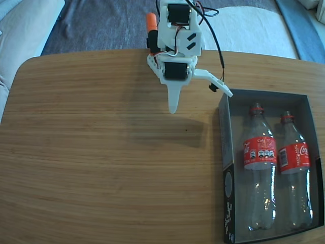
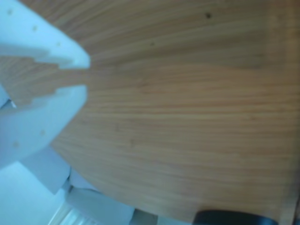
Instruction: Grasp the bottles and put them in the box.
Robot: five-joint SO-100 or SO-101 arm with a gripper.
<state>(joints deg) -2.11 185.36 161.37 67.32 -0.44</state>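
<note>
Bottles, both of them, already lie in the box (image 1: 227,152) at the counter's (image 1: 101,152) right side in the fixed view, near its lower right corner. Left bottle (image 1: 259,168) and right bottle (image 1: 293,170) rest side by side, close together or just touching, each with its red cap toward the far end of the box and its base toward the near end. Their long axes run along the box's length, near to far in that view.

From the fingers (image 1: 195,99) the box lies to the right and nearer the camera; the box's far left corner sits just beside the wrist camera's mount. The fingers are closed and hold nothing: they point down toward the bare wood, the mount sticks out sideways toward the box. They hang near the counter's far edge, apart from both bottles. No bottle stands or lies on the open counter, so by my judgement the placing looks done and nothing remains there to grasp.

The wrist view shows only blurred wood grain and two pale finger parts at its left edge with a gap between them; neither box nor bottles appear in it. A dark shape at its bottom edge is too blurred to name. In the fixed view the box's right wall and near right corner are just inside the picture's edge, and the white print on its black side is too small to read. The arm's base is out of view above.
</note>
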